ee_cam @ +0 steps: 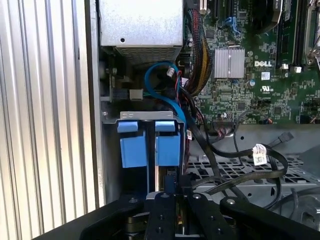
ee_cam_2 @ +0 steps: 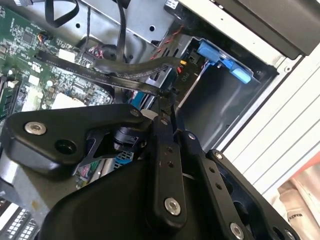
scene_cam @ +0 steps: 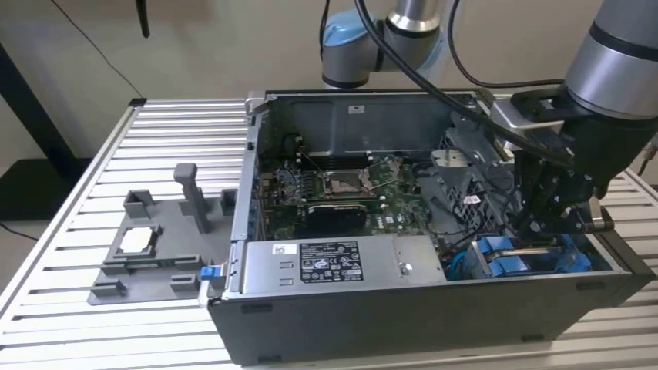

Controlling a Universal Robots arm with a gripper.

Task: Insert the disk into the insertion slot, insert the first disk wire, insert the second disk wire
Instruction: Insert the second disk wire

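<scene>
The disk sits inside the insertion slot (ee_cam: 145, 116) at the front corner of the PC case, on the exterior view's right; its blue carrier tabs show (scene_cam: 525, 258) (ee_cam: 150, 145) (ee_cam_2: 220, 57). My gripper (scene_cam: 555, 231) hangs low inside the case right over those tabs. In both wrist views its fingers (ee_cam: 172, 187) (ee_cam_2: 167, 100) stand close together, pinching the dark connector end of a flat black disk wire (ee_cam_2: 115, 70) just above the disk's rear edge. A light-blue wire (ee_cam: 162, 85) loops from behind the slot toward the motherboard.
The silver power-supply box (scene_cam: 329, 262) lies along the case front, and the green motherboard (scene_cam: 340, 185) behind it. Loose black cables (ee_cam: 235, 150) cross the perforated cage floor. A grey fixture (scene_cam: 154, 247) stands on the ribbed metal table (scene_cam: 62, 254) at the exterior view's left.
</scene>
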